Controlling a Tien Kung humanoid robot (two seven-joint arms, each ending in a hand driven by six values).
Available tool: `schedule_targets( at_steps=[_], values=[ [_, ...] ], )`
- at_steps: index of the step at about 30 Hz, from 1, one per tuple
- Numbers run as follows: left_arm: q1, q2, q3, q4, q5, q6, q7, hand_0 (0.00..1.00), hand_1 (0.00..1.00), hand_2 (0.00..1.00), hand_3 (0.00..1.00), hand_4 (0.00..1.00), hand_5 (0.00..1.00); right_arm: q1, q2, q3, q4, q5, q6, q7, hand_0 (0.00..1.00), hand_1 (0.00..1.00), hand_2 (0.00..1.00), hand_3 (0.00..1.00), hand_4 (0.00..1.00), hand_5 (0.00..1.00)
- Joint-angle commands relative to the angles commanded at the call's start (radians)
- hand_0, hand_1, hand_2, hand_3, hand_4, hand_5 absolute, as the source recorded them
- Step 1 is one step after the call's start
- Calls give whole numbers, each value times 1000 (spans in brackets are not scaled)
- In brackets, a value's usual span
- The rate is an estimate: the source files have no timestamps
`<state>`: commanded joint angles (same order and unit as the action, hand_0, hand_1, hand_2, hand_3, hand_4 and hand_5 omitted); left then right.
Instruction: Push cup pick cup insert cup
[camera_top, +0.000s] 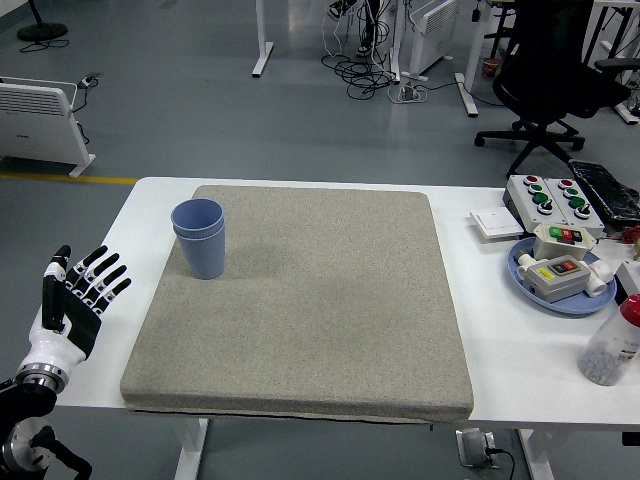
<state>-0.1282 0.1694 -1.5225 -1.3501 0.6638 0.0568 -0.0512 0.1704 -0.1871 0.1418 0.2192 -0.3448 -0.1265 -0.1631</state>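
Observation:
Two blue cups stand nested, one inside the other, upright on the far left part of the grey mat. My left hand hovers over the table's left edge, well to the left of and nearer than the cups, palm up with its fingers spread and holding nothing. The right arm does not show.
At the right stand a blue plate with switch boxes, a button box, a white switch plate and a red-capped bottle. A black office chair stands beyond the table.

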Motion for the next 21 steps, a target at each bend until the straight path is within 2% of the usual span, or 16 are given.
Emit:
schedule_targets(
  at_steps=[21],
  values=[
    [10,-2,1,5,5,0,-2,713,771,769,737,652,998,-12,2,15,2,-28,0,-8,729,667,709,598,165,391]
  ],
)
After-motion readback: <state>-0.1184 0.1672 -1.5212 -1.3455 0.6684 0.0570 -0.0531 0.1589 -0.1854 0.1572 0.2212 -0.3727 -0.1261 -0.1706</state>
